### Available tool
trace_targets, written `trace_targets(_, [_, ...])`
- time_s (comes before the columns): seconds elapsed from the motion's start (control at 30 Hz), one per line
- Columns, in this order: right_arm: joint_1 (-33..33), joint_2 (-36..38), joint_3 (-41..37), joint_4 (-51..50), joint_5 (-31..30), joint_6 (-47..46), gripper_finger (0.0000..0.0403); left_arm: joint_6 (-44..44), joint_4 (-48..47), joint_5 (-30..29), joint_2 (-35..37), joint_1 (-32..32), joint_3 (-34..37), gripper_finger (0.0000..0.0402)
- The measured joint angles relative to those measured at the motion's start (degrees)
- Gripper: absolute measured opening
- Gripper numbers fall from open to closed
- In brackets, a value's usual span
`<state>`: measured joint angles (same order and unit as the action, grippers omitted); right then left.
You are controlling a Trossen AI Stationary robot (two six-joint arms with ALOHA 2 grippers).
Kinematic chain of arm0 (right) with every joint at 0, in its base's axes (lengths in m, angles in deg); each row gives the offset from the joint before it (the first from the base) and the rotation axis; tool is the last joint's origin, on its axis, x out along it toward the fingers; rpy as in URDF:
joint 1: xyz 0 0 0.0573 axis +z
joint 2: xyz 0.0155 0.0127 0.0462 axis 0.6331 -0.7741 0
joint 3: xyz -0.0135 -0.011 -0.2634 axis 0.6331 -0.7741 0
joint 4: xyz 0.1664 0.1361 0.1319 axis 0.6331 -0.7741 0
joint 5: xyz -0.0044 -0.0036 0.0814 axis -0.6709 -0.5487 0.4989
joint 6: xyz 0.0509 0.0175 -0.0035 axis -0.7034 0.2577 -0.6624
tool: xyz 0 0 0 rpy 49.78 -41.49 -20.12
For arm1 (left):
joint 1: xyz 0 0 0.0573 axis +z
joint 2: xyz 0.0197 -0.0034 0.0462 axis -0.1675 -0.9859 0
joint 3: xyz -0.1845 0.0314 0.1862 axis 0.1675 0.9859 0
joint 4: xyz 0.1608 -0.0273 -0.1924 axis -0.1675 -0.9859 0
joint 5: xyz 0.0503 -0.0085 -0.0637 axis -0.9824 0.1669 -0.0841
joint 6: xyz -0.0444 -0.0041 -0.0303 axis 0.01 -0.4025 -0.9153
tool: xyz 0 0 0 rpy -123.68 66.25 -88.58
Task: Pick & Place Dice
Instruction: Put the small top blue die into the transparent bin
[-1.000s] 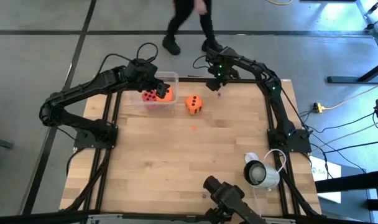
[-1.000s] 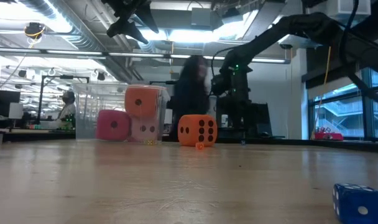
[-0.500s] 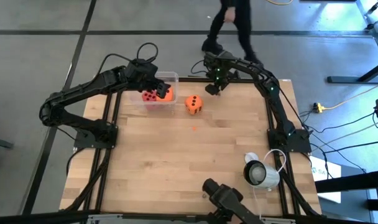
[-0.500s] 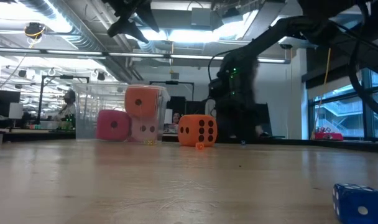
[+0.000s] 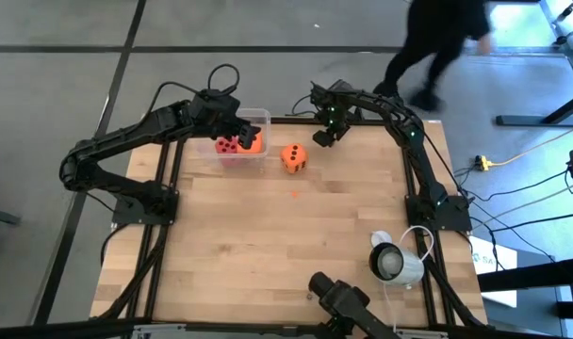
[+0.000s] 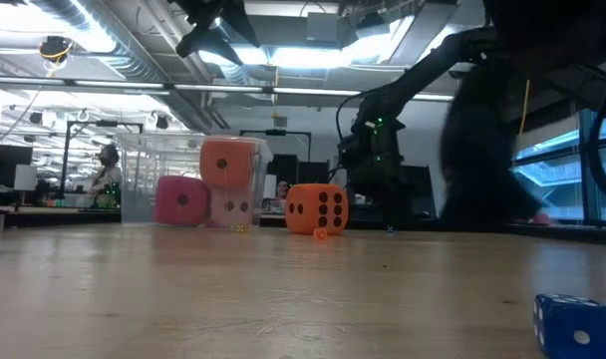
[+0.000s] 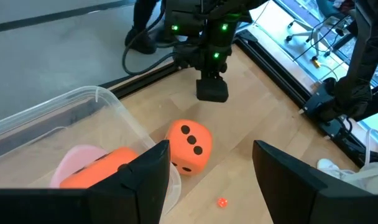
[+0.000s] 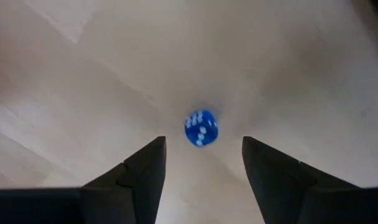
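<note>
High view – step: three dice sit in the clear box point(image 5: 258, 118) at 11 o'clock on the bench point(image 5: 286, 254); one orange die point(image 5: 293, 157) lies loose beside it, awaiting pickup.
High view – arms: the left gripper point(image 5: 237, 135) hovers over the box; the right gripper point(image 5: 322, 137) hangs at 12 o'clock, just right of the loose die.
Low view – dice: a pink die point(image 6: 181, 200), a pale die point(image 6: 231, 206) and a stacked orange one point(image 6: 227, 162) show through the box wall; a small blue die point(image 6: 576, 326) lies near the camera.
Left wrist view – jaws: apart, empty.
Right wrist view – jaws: apart, empty, the blue die seen between them.
Next move: I judge the right gripper must lower slightly and close on the small blue die.
</note>
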<state>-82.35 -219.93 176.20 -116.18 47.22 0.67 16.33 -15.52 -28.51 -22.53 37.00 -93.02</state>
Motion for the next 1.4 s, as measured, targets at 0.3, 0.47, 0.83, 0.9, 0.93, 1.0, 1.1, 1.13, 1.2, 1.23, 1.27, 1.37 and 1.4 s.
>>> trace_targets(0.3, [-0.1,-0.7,0.0,2.0,1.9,-0.2,0.021,0.0,0.0,-0.1,0.0,0.0,0.0,0.0221])
trace_targets(0.47, [-0.1,-0.9,0.1,2.6,1.3,-0.6,0.0201,0.0,0.0,-0.1,0.0,0.0,0.0,0.0221])
trace_targets(0.83, [-0.1,-1.0,0.1,2.8,-0.8,-1.7,0.0103,-0.3,0.0,0.3,0.0,0.0,0.0,0.0221])
trace_targets(0.9, [-0.1,-1.0,0.1,2.8,-0.9,-1.7,0.0085,-0.4,0.0,0.3,0.0,0.0,0.0,0.0221])
trace_targets(0.93, [-0.1,-1.0,0.1,2.9,-0.9,-1.7,0.0076,-0.7,0.0,0.3,0.0,0.0,0.0,0.0221])
trace_targets(1.0, [-0.1,-1.0,0.1,3.0,-0.9,-1.7,0.006,-0.8,0.0,0.3,0.0,0.0,0.0,0.0221])
trace_targets(1.1, [-0.1,-1.0,0.1,3.0,-0.9,-2.1,0.0046,-0.9,0.0,0.3,0.0,0.0,0.0,0.0221])
trace_targets(1.13, [-0.1,-1.0,0.1,3.0,-0.9,-2.6,0.0046,-0.9,0.0,0.3,0.0,0.0,0.0,0.0221])
trace_targets(1.2, [-0.1,-1.0,0.1,2.4,-0.7,-3.1,0.0046,-0.9,0.0,0.3,0.0,0.0,0.0,0.0221])
trace_targets(1.23, [-0.1,-1.0,0.1,2.0,-0.6,-3.2,0.0046,-0.9,0.0,0.3,0.0,0.0,0.0,0.0221])
trace_targets(1.27, [0.0,-1.0,0.1,1.4,-0.6,-3.2,0.0046,-0.9,0.0,0.3,0.0,0.0,0.0,0.0221])
trace_targets(1.37, [0.0,-1.1,0.1,-0.5,-0.4,-3.2,0.0046,-0.9,0.0,0.3,0.0,0.0,0.0,0.0221])
trace_targets(1.4, [0.0,-1.1,0.0,-1.1,-0.4,-3.2,0.0046,-0.9,0.0,0.3,0.0,0.0,0.0,0.0221])
